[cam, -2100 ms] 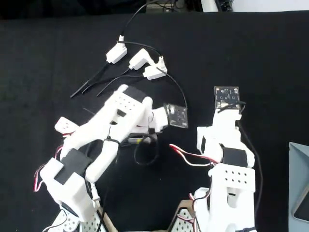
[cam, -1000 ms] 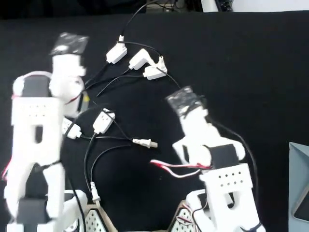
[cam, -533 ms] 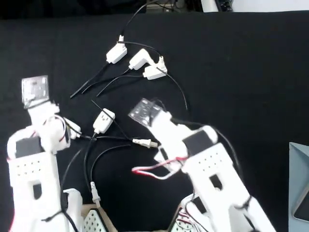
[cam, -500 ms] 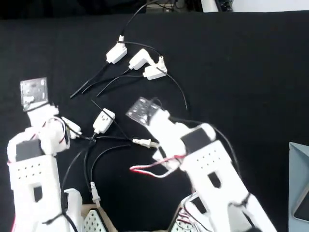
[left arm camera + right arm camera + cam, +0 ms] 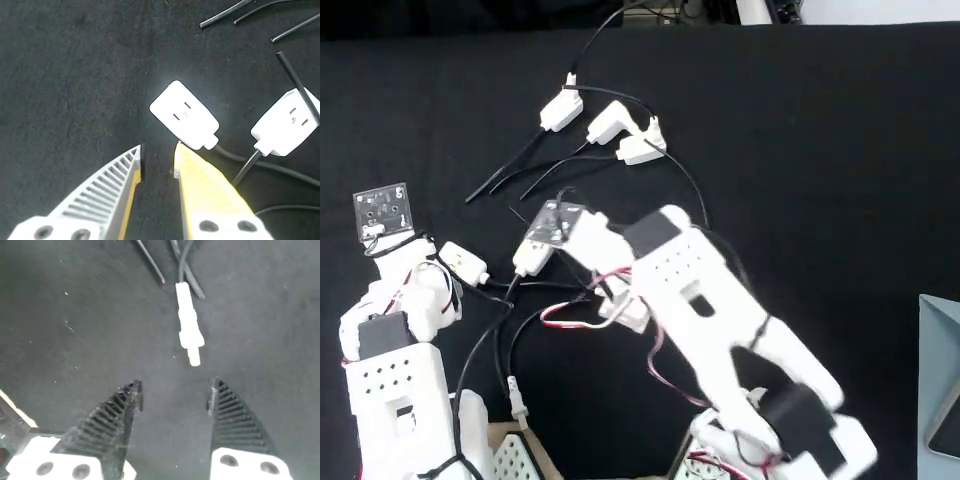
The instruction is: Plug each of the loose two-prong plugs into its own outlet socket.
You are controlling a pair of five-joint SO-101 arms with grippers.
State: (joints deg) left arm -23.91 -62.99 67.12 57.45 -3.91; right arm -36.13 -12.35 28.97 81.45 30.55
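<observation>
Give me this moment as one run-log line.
left gripper: open, empty, next to socket | right gripper: open, empty, plug just ahead

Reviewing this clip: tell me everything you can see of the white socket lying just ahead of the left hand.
The socket is a white, smooth, plastic-looking block with rounded corners, lying flat on the black cloth face up: two slots show, nothing plugged in. A black cable leaves the end nearest the left hand, whose yellow fingertip sits right at its edge; contact cannot be told. A second socket lies beside it, apart.
</observation>
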